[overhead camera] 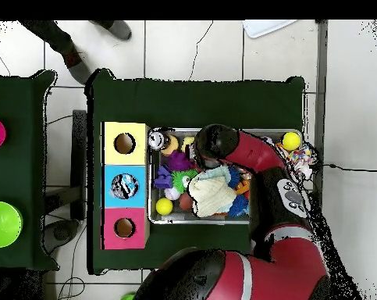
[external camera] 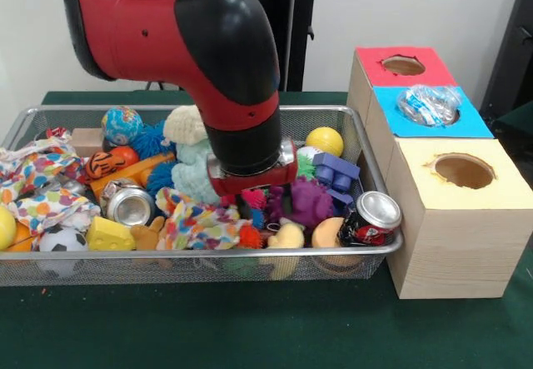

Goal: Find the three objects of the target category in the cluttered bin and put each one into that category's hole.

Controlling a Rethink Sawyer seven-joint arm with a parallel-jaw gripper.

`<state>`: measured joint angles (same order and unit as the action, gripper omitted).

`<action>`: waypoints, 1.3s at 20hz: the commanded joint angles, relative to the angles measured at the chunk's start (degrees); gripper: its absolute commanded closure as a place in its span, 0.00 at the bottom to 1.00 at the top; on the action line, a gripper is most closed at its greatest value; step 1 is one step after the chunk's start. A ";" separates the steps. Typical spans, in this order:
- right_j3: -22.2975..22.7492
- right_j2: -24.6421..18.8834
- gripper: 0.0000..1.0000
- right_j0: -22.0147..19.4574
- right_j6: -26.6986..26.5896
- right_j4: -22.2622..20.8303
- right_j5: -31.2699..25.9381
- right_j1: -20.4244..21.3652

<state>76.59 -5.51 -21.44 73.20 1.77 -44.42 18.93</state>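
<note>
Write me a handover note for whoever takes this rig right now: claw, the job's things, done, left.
Claw: down in the bin's middle, amid the clutter; it is open.
Boxes: red hole empty, yellow hole empty, blue hole has a plastic bottle sitting in it.
Bin: two cans, one at the left, one at the right corner; balls, cloth and plush toys all round.
Done: one bottle at the blue hole, it seems.
Left: find the other items of the target category; which category cannot be told from here.
</note>
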 commanded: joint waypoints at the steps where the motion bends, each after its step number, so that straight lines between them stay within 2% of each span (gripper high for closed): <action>1: -9.18 6.75 0.00 0.44 -1.92 -10.83 -9.60 0.43; 4: -11.31 7.54 0.00 0.91 -3.21 -14.29 -10.96 0.76; 16: -14.86 7.58 0.00 0.62 -6.14 -21.56 -14.97 1.29; 23: -18.92 8.91 0.00 -1.14 -8.73 -28.22 -11.70 -3.58; 26: -20.01 9.18 0.00 -1.55 -9.00 -30.03 -12.13 -4.10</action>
<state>59.31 3.80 -21.13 73.20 -22.08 -52.60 18.88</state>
